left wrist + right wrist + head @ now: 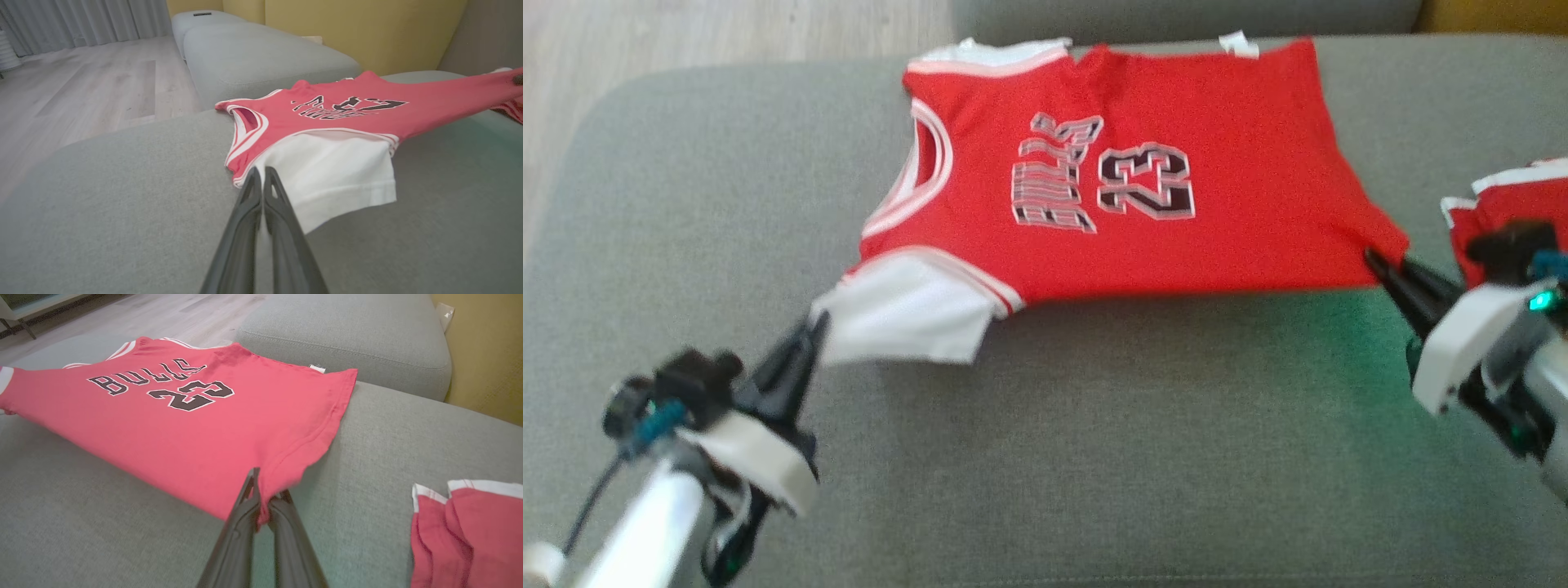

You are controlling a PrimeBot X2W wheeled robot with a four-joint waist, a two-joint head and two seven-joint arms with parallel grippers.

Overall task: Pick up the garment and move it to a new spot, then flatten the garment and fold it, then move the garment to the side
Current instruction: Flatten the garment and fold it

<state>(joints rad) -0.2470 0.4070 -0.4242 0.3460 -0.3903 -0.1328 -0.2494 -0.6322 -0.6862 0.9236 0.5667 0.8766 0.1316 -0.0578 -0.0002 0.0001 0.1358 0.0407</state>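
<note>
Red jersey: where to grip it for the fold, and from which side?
Grip the jersey by its near long edge: white sleeve corner on the left, hem corner on the right, coming low from the robot's side. It lies sideways on the cushion, collar left, so both corners face the robot.

The jersey [1176, 237] is bright red, with black letters and a black 23 outlined in white at its middle, red-and-white striped bands round the neck, and a plain white sleeve [907, 314] at lower left. The sofa [1094, 457] is grey with a fine woven fleck. At the right edge, another garment [1515, 196] is red, trimmed white. The wall [486, 355] is mustard yellow, the floor [81, 94] pale wood grain.
</note>
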